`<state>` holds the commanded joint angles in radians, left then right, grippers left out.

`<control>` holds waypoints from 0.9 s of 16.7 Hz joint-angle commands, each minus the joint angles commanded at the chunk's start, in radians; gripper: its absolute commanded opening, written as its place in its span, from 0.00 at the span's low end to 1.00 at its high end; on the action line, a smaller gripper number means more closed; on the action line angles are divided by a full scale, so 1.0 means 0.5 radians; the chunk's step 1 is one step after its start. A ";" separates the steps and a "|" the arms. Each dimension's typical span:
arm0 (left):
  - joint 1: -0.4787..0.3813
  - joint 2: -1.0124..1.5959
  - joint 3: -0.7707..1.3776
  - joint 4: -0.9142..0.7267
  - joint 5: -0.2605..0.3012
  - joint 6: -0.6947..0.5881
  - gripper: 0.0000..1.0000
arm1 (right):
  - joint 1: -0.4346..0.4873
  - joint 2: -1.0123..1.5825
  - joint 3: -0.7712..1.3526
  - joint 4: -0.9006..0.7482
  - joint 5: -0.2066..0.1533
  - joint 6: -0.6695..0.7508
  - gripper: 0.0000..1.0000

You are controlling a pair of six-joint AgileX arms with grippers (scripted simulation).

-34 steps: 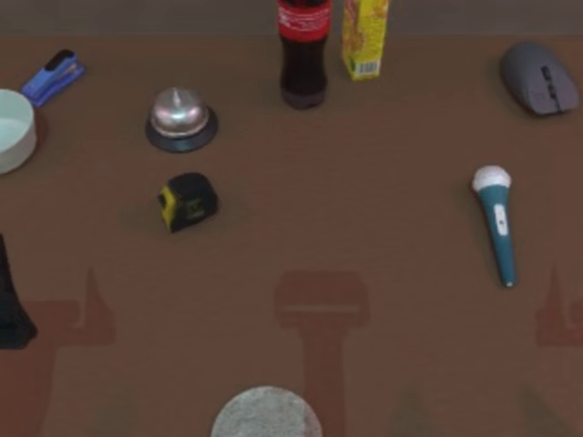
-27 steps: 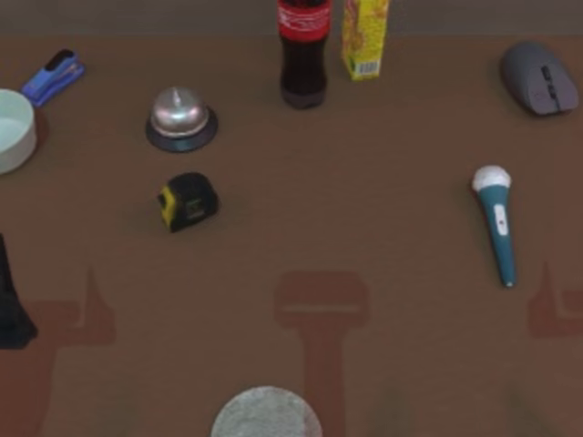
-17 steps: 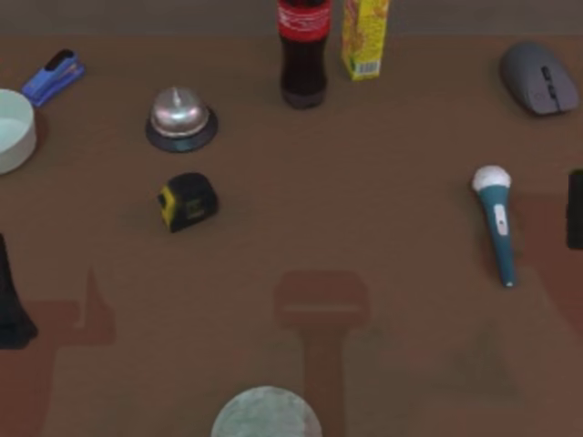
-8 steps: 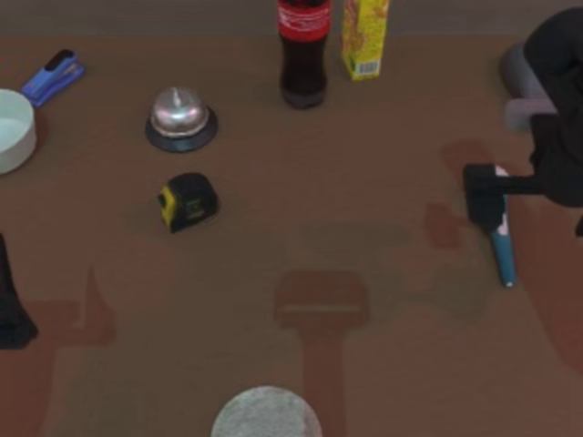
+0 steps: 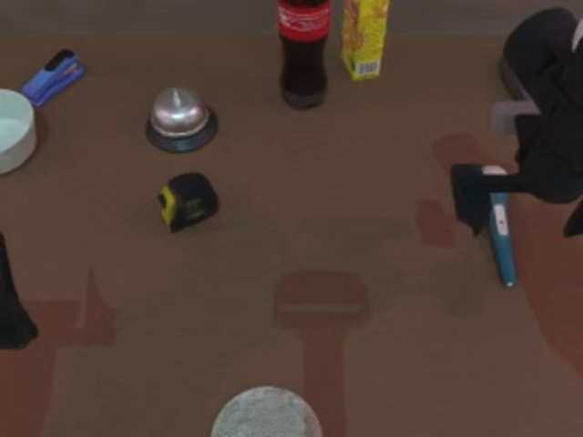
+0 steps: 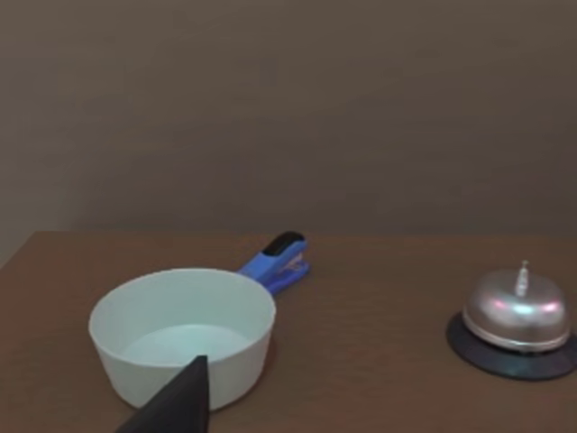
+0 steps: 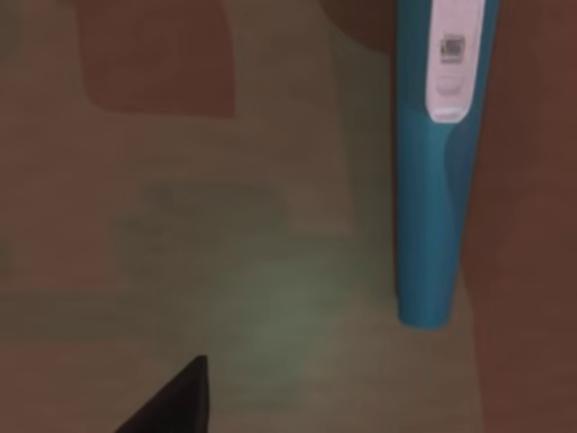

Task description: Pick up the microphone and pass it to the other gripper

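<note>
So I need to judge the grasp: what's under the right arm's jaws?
The microphone lies on the table beneath the right gripper. Its teal handle shows; the arm covers most of its white head, hiding any contact.

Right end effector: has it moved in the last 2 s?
Yes. The right end effector, earlier out of the top view, has come in from the right edge and now sits over the microphone, near the grey mouse.

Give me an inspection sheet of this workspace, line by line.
Surface: brown table.
Job's things: teal-handled white-headed microphone lying flat at the right.
Clutter: silver bell, yellow-black tape measure, cola bottle, yellow carton, blue stapler, white pot, grey disc.
Grippers: right tool over the microphone's head end; left tool parked at the left edge.
Cables: nothing seen.
Surroundings: plain wall.
</note>
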<state>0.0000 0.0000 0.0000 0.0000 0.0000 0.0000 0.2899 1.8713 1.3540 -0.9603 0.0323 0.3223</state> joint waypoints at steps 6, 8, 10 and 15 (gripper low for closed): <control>0.000 0.000 0.000 0.000 0.000 0.000 1.00 | 0.000 0.187 -0.143 0.334 0.001 -0.006 1.00; 0.000 0.000 0.000 0.000 0.000 0.000 1.00 | -0.002 0.289 -0.223 0.529 0.002 -0.007 1.00; 0.000 0.000 0.000 0.000 0.000 0.000 1.00 | -0.004 0.368 -0.280 0.655 0.002 -0.007 1.00; 0.000 0.000 0.000 0.000 0.000 0.000 1.00 | -0.004 0.399 -0.301 0.696 0.002 -0.007 1.00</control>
<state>0.0000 0.0000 0.0000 0.0000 0.0000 0.0000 0.2880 2.0709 1.2034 -0.6122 0.0334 0.3189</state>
